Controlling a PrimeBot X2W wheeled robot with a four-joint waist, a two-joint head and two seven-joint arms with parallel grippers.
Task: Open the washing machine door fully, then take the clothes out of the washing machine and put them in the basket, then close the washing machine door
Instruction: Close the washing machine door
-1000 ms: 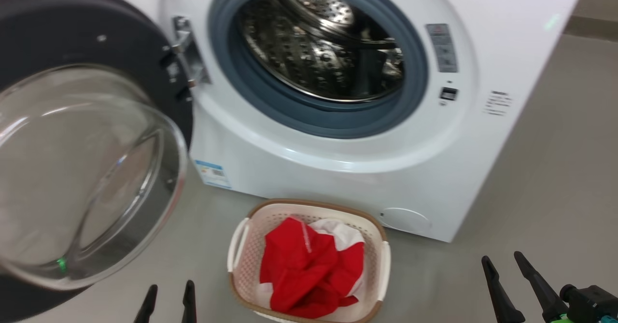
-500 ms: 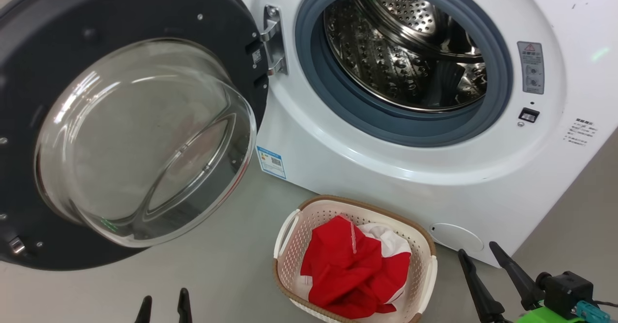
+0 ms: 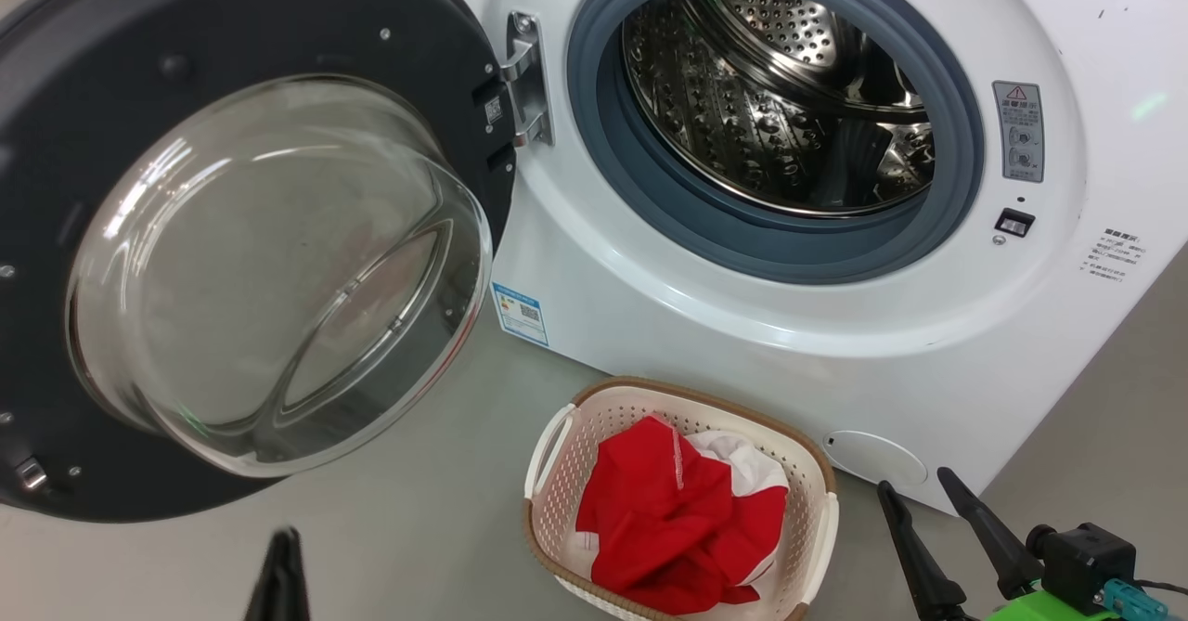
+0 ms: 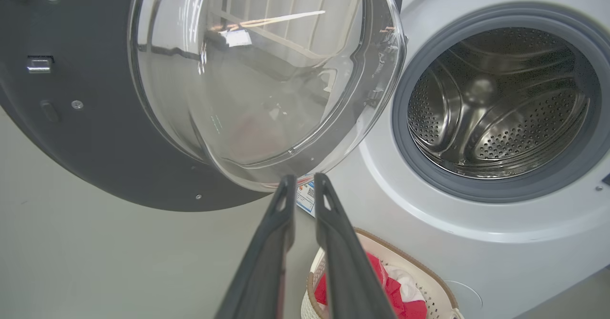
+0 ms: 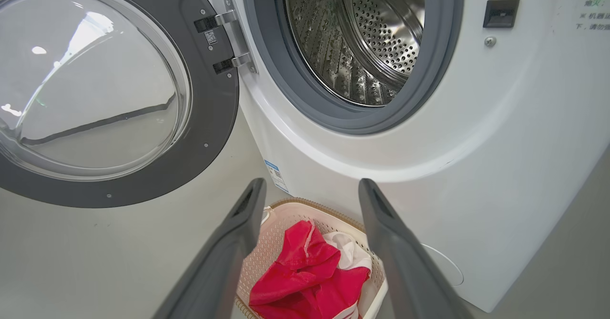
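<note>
- While it hung low over the grey floor [image 3: 418,528], the left gripper [image 4: 305,178] had its two dark fingers close together, a slim gap between them, holding nothing; from the left wrist, the tips pointed at the lower edge of the door's glass.
- The right gripper [image 5: 312,181] had its fingers spread wide and empty, framing the basket [image 3: 594,459] in the right wrist view.
- The small cream basket stood on the floor just in front of the washing machine [image 3: 705,342], and the red and white clothes [image 3: 668,519] lay bundled inside it.
- A blue label [image 3: 520,313] and a round white cap [image 3: 874,459] sat low on the washer's front.
- The door [image 3: 232,27] stood wide open to the left on its metal hinge [image 3: 524,73], with its glass bowl [image 3: 278,268] bulging outward.
- Farthest back, a grey rubber ring [image 3: 770,250] circled the shiny perforated drum [image 3: 780,101].
</note>
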